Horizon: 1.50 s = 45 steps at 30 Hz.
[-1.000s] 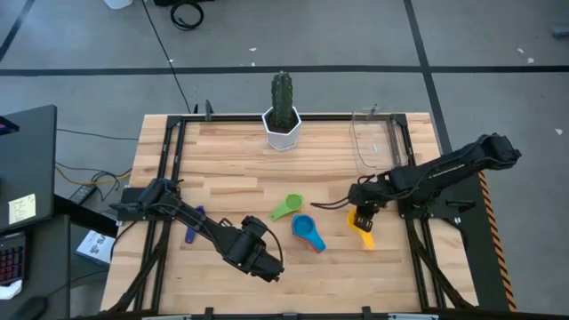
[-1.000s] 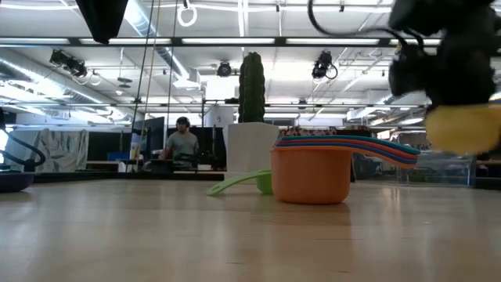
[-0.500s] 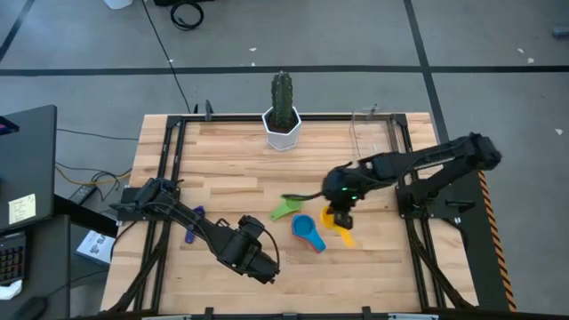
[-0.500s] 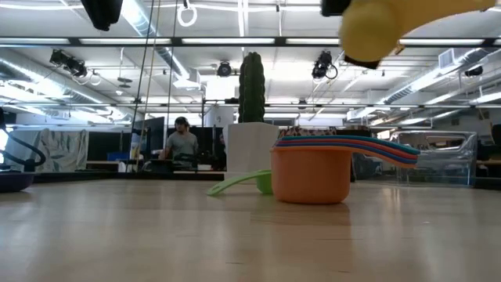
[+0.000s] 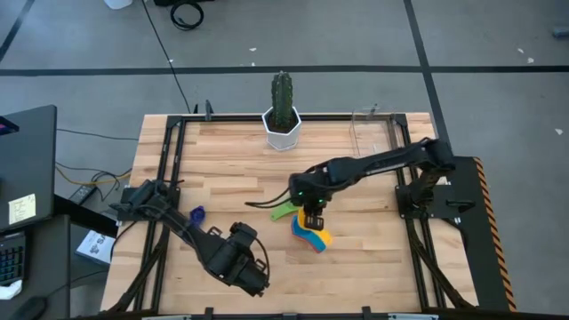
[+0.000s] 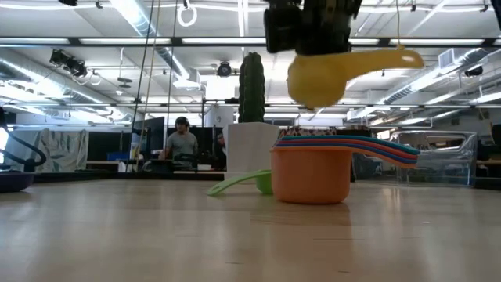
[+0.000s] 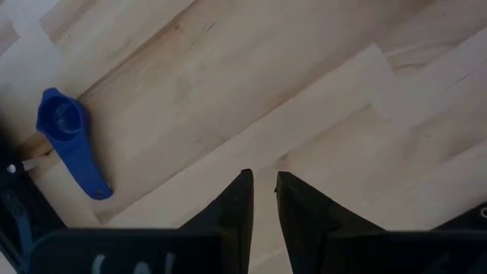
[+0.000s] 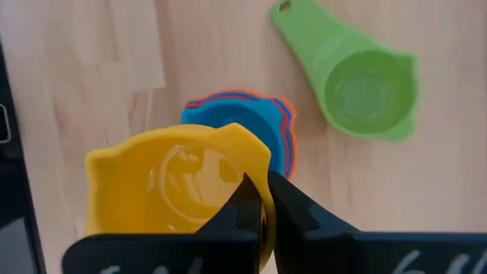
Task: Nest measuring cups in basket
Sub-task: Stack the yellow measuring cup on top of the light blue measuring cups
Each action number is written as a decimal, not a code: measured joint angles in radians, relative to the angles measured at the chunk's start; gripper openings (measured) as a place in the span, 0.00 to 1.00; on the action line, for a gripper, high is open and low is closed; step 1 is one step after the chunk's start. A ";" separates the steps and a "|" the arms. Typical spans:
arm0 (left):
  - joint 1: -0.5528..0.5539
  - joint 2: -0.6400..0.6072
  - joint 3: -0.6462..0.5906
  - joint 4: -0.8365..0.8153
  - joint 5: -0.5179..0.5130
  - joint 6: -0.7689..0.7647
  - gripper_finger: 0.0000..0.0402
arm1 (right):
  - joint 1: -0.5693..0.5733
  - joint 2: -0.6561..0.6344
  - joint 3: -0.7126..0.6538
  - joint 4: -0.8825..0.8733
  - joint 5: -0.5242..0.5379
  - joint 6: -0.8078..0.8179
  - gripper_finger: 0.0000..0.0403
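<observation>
My right gripper (image 5: pixel 311 216) is shut on the yellow measuring cup (image 6: pixel 317 78) and holds it in the air right over the nested stack of cups (image 6: pixel 311 172), orange outermost, light blue innermost (image 8: pixel 243 125). The green cup (image 5: pixel 283 211) lies on the table beside the stack, toward the far left. A dark blue cup (image 5: pixel 196 213) lies alone on the left part of the table. The clear basket (image 5: pixel 373 138) stands at the far right edge. My left gripper (image 5: pixel 253 280) hovers near the near edge, partly open, over bare wood (image 7: pixel 262 176). My right gripper pinches the yellow cup's rim (image 8: pixel 259 171) from above, pointing down: one finger (image 8: pixel 245 194) sits inside the bowl and one (image 8: pixel 283 194) outside. The cup hangs upright below the fingers, lifted clear of the stack, with its flat handle (image 6: pixel 387 59) sticking out level.
A white faceted pot with a green cactus (image 5: pixel 283 120) stands at the middle of the far edge. Black rails run along the table's left and right sides. Bare wood lies between the stack and the basket. A person (image 6: pixel 183 145) sits in the room beyond the table.
My right gripper has carried the yellow cup from the right part of the table toward the left, high through the air, and now stands lower, over the stack. My left arm has drawn back a little toward the near edge, uncovering the dark blue cup.
</observation>
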 joint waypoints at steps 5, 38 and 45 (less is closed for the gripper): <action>-0.018 -0.008 0.000 -0.001 -0.009 -0.026 0.16 | 0.000 0.076 0.001 -0.001 -0.041 -0.002 0.03; -0.023 -0.010 0.000 -0.001 -0.009 -0.019 0.16 | -0.048 0.139 0.001 0.013 -0.138 -0.121 0.28; -0.024 -0.010 0.000 0.000 -0.009 -0.019 0.16 | -0.047 0.113 0.019 -0.024 -0.113 -0.109 0.28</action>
